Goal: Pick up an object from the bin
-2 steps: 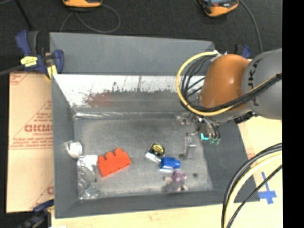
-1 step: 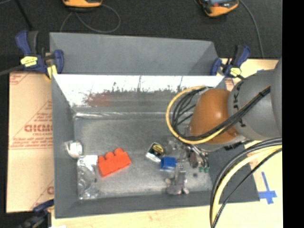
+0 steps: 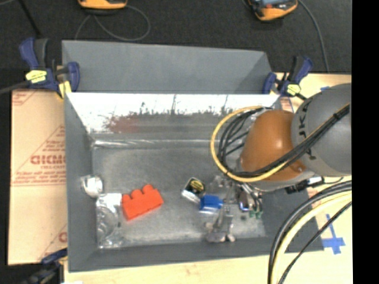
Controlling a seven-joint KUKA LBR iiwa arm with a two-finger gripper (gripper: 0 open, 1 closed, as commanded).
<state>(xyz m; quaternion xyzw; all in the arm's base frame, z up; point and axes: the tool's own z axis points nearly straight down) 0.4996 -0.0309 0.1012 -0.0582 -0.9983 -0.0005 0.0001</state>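
white scrap at the far left of the bin | clear plastic bag just below it | red toy brick with bumps on top, beside the bag | small black and yellow thing | small blue block, low in the bin's right part, just beside the black and yellow thing | gripper down right by the blue block, too hard to see if it is spread or pressed together

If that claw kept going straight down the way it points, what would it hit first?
Most likely the bin floor. The gripper points down just beside a small blue thing. Depth is hard to judge, so it might brush that instead.
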